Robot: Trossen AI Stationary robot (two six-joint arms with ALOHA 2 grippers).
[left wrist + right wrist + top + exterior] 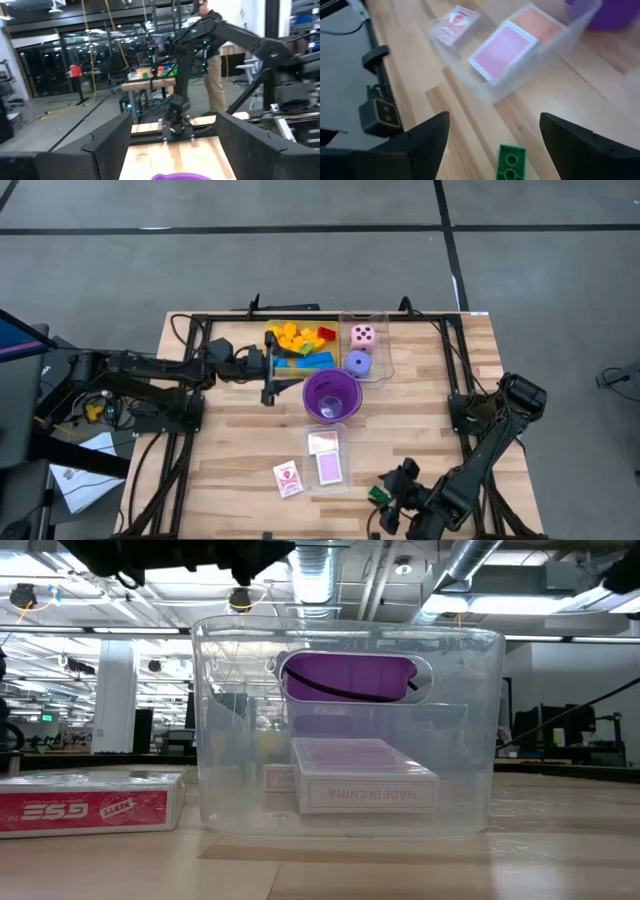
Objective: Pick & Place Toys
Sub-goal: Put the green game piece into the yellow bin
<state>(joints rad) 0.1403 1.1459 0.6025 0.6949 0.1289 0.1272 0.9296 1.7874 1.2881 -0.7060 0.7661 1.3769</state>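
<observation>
green brick [509, 161] lies on wooden table [220, 450] near front edge, just ahead of right gripper [392, 502], untouched; fingers spread, empty. pink card deck [329, 468] in clear tray [345, 483] beside it, second deck [323, 443] behind; red-white card pack [287, 478] outside tray. bricks [298, 346] piled at back; pink die [363, 336], purple die [358, 363] in clear bin. left gripper [270, 378] beside purple cup [331, 397], fingers apart, holding nothing.
</observation>
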